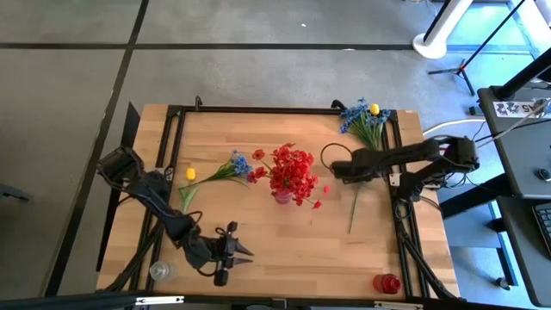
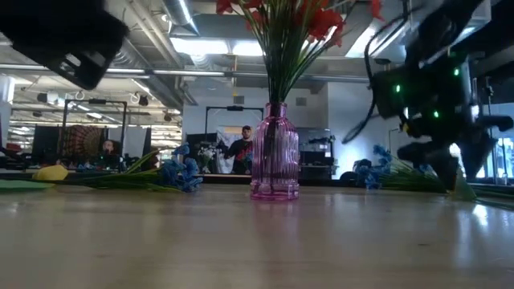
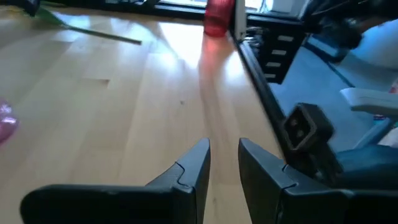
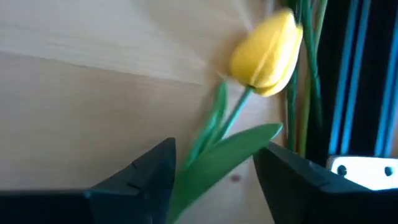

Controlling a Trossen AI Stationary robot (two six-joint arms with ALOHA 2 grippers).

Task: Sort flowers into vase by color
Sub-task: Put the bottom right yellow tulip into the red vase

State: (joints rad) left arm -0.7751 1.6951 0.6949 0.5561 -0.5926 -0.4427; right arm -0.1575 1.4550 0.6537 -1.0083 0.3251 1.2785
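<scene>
At the lower left of the overhead view the left hand (image 1: 244, 253) waits over bare surface (image 1: 284, 241), its fingers a little apart and holding nothing. Just above it, left of centre, a yellow tulip (image 1: 190, 174) and a blue sprig (image 1: 239, 163) lie flat, stems crossing and trailing toward the lower left. In the centre stands a pink glass vase (image 2: 274, 152), already holding a full bunch of red flowers (image 1: 291, 170); a few red blossoms stick out to the side on their stems. To the right of it the right hand (image 1: 337, 167) hovers with its fingers spread. In its wrist camera a second yellow tulip (image 4: 267, 53) lies straight ahead, its stem and leaf running back between the fingers, so they straddle it without yet pinching. This arm looks by far the nearer to that flower. At the upper right a bunch of blue flowers (image 1: 360, 119) rests by the frame. A small red vase (image 1: 386, 282) stands at the lower right, apparently empty.
</scene>
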